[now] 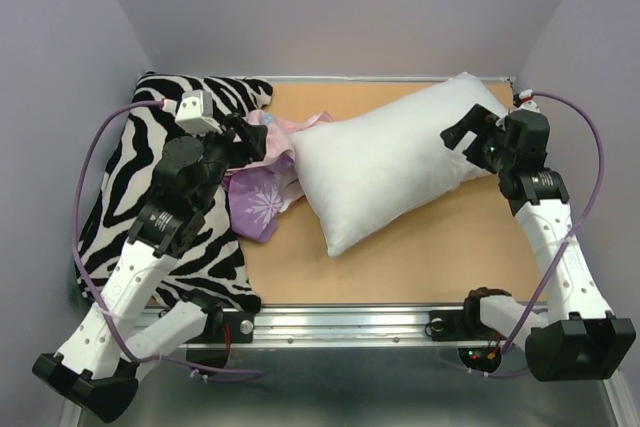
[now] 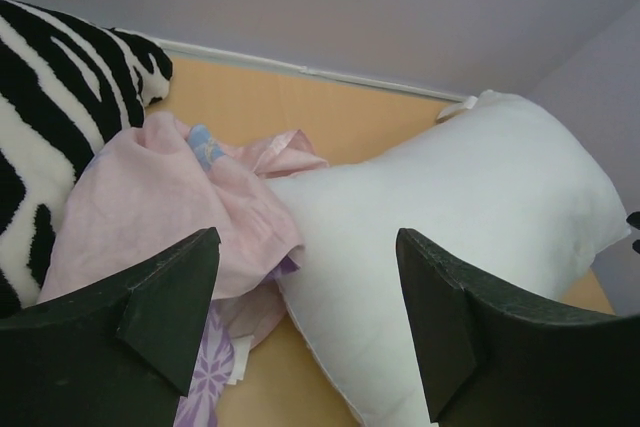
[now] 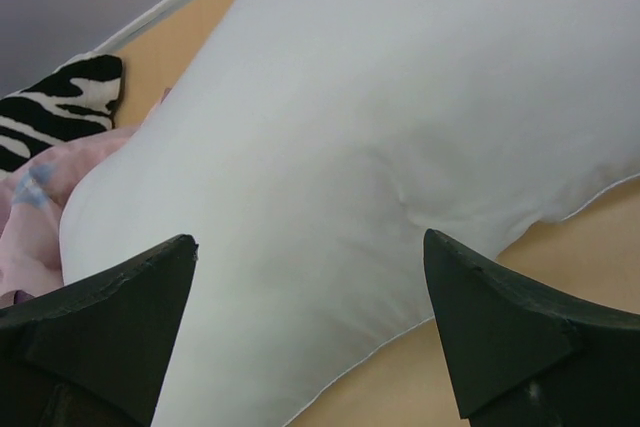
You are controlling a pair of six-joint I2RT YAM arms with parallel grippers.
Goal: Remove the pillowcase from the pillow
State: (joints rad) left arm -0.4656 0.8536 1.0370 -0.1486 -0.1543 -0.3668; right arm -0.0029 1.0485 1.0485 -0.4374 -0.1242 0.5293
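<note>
The bare white pillow (image 1: pixel 400 162) lies diagonally across the middle of the wooden table. The pink-purple pillowcase (image 1: pixel 262 187) sits crumpled off its left end, touching the pillow's corner, with its pale inside showing. My left gripper (image 1: pixel 250 142) hovers open over the pillowcase. In the left wrist view the left gripper (image 2: pixel 308 247) frames the pillowcase (image 2: pixel 170 197) and the pillow (image 2: pixel 460 207), holding nothing. My right gripper (image 1: pixel 465 135) is open above the pillow's right end. In the right wrist view the right gripper (image 3: pixel 309 242) is empty over the pillow (image 3: pixel 400 97).
A zebra-striped cushion (image 1: pixel 120 177) covers the table's left side, under my left arm and beside the pillowcase. Bare wood (image 1: pixel 420 257) shows in front of the pillow. A metal rail (image 1: pixel 350 317) runs along the near edge. Grey walls stand behind and on both sides.
</note>
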